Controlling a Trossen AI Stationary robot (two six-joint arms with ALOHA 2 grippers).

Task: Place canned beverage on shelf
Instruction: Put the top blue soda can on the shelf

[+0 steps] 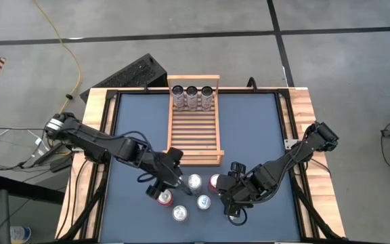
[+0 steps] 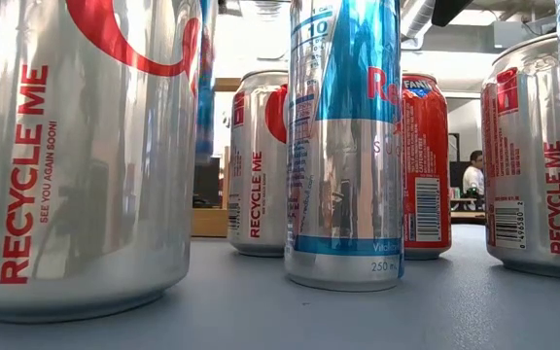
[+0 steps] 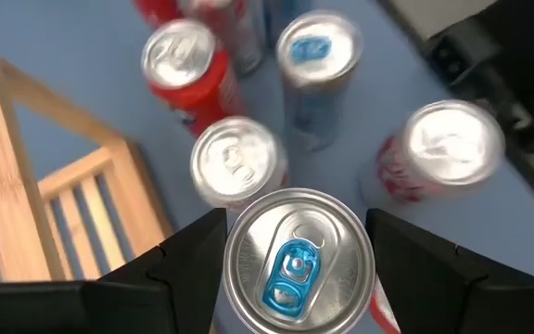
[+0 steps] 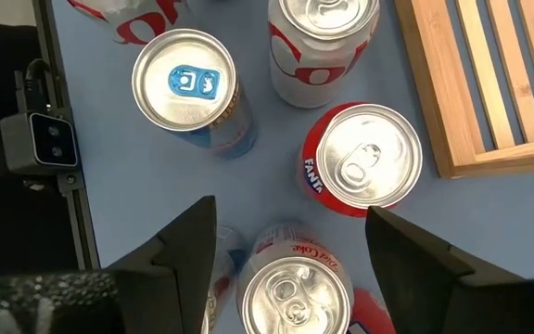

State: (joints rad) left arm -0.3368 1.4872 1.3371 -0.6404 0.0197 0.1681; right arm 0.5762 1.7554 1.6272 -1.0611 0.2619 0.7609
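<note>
My left gripper [image 1: 170, 186] is near the table's front, just in front of the shelf [image 1: 193, 125]. It is shut on a silver can with a blue tab [image 3: 297, 260]. The shelf is a light-wood slatted rack, and three cans [image 1: 192, 95] stand at its far end. My right gripper [image 4: 295, 269] hovers open over a group of standing cans. Its fingers stand on either side of a silver Coke can [image 4: 295, 292] below them and are apart from it. Around it stand a red Fanta can [image 4: 360, 158], a blue-tab can [image 4: 184, 79] and another Coke can [image 4: 323, 37]. My left gripper pinches the blue-tab can between its two fingers [image 3: 188, 264], one on each side of the can's wall [image 3: 233, 278] just under the top rim. The fingers come slanting down from the table's left. The can's top is much nearer than the tops of the others. Its base is hidden.
Several loose cans stand close together between the two grippers, among them one [image 1: 194, 181] at the shelf's near rail and one [image 1: 180, 213] toward the front edge. The shelf's slats [image 1: 193, 132] in front of its three cans are bare. A person [image 2: 472, 175] shows far behind.
</note>
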